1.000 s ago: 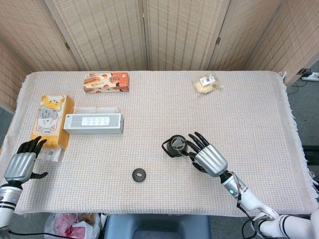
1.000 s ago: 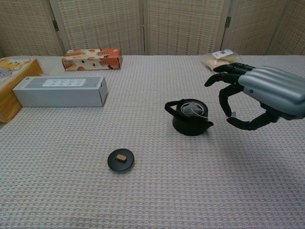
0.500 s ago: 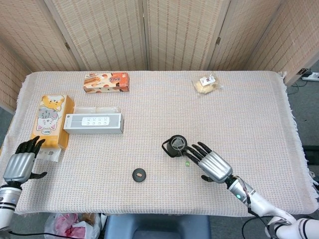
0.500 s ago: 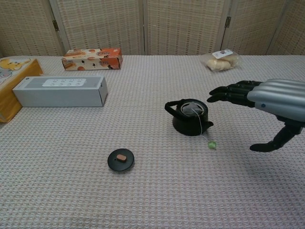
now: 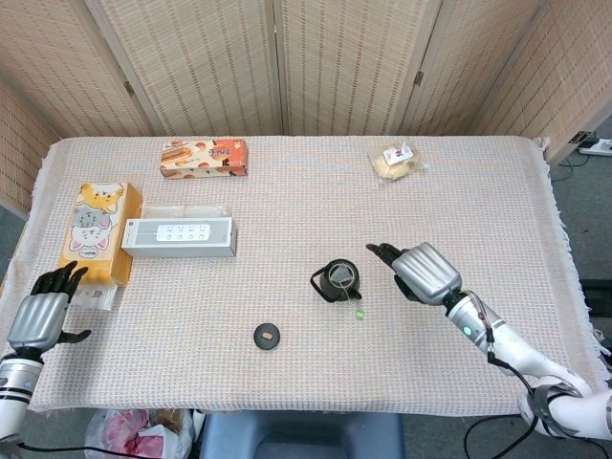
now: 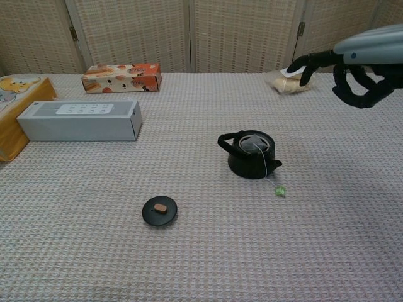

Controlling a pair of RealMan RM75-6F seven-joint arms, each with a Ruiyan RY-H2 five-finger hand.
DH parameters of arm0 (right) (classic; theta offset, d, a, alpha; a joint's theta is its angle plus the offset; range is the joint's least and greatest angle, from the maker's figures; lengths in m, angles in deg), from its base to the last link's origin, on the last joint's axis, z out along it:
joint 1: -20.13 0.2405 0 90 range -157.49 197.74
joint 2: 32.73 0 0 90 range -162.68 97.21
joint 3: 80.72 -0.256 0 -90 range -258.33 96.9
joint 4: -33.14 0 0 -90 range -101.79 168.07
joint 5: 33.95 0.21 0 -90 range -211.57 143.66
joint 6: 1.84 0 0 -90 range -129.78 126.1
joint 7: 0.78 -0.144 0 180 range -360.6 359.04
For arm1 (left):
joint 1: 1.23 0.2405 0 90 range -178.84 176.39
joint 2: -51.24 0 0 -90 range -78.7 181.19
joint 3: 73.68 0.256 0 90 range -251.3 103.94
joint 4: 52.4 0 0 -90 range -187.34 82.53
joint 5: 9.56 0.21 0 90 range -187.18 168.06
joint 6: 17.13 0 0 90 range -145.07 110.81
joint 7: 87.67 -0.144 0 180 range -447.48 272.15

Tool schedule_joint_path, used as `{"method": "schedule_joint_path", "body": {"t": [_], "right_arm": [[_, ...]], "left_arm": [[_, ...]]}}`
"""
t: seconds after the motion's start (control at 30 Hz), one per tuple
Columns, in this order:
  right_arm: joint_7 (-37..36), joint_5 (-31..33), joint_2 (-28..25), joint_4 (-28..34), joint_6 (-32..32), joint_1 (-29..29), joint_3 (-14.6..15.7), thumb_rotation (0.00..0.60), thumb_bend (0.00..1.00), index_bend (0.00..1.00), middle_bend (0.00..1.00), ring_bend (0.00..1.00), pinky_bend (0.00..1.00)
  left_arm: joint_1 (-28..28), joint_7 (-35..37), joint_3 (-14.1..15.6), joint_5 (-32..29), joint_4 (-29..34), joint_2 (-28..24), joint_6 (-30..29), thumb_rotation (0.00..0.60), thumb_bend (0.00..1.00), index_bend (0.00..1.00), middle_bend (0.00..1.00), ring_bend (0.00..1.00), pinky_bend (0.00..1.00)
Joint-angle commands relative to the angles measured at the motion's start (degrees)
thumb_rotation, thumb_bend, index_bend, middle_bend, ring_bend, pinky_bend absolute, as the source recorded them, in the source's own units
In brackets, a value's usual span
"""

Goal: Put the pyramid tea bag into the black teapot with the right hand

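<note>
Chest view shows you the pyramid tea bag (image 6: 254, 144) sitting inside the open mouth of the black teapot (image 6: 249, 155), its string running over the rim and down the pot's front to a small green tag (image 6: 279, 190) lying on the table (image 6: 189, 251) at about 4 o'clock from the pot. The teapot stands upright near the middle of the table, handle pointing toward 9 o'clock. In the head view the same teapot (image 5: 337, 280) has the green tag (image 5: 359, 313) just beside it at about 5 o'clock.

Your right robot hand (image 6: 352, 66) is up in the air at about 2 o'clock from the teapot, well apart from it, holding nothing; its fingers are curled partly inward with one stretched out toward 9 o'clock. From the head view that right robot hand (image 5: 419, 271) sits at 3 o'clock of the pot, knuckles up.

The round black lid (image 6: 159, 211) with a brown knob lies flat on the table at about 8 o'clock from the teapot, apart from it. Further out toward 10 o'clock you have a long grey box (image 6: 79, 119), an orange snack box (image 6: 121, 77) behind it, and a yellow cat-print box (image 5: 98, 229) at the left edge. A wrapped bread bag (image 5: 396, 162) lies near the far edge at 1 o'clock.

Your left robot hand (image 5: 40, 313) hovers over the table's near left corner, fingers loosely spread, holding nothing.
</note>
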Motion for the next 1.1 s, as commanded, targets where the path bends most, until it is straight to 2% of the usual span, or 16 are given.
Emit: {"method": "schedule_joint_path", "body": {"t": [0.03, 0.07, 0.17, 0.43, 0.77, 1.1], "right_arm": [[2.04, 7.07, -2.04, 0.33, -7.01, 4.52, -1.36, 0.600, 0.97, 0.00, 0.19, 0.70, 0.80], [2.05, 8.51, -2.16, 0.08, -8.81, 5.56, -1.36, 0.600, 1.00, 0.00, 0.18, 0.74, 0.83], [0.44, 12.72, -2.96, -0.33, -15.35, 9.03, -1.46, 0.600, 1.00, 0.00, 0.17, 0.79, 0.87], [-4.37, 17.52, -4.46, -1.23, -26.46, 15.35, -0.54, 0.600, 1.00, 0.00, 0.15, 0.81, 0.89], [-10.36, 16.55, 1.33, -8.92, -29.89, 17.41, 0.03, 0.600, 1.00, 0.01, 0.17, 0.81, 0.89], [-14.53, 13.13, 4.85, -12.23, -32.27, 18.40, -0.36, 0.600, 1.00, 0.05, 0.18, 0.81, 0.89]], "left_arm": [[-0.18, -0.11, -0.01, -0.15, -0.14, 0.14, 0.35, 0.600, 0.14, 0.00, 0.00, 0.00, 0.10], [-0.23, -0.11, -0.01, -0.20, -0.19, 0.17, 0.47, 0.600, 0.14, 0.00, 0.00, 0.00, 0.10], [-0.29, -0.09, -0.10, -0.33, -0.30, 0.19, 0.53, 0.600, 0.14, 0.00, 0.00, 0.00, 0.10], [-0.33, -0.10, -0.15, -0.45, -0.49, 0.30, 0.53, 0.600, 0.14, 0.00, 0.00, 0.00, 0.10], [-0.39, 0.45, -0.01, -0.13, -0.49, 0.21, 0.75, 0.600, 0.14, 0.00, 0.00, 0.00, 0.10], [-0.20, 1.22, 0.06, 0.36, -0.34, -0.18, 0.41, 0.600, 0.14, 0.00, 0.00, 0.00, 0.10]]}}
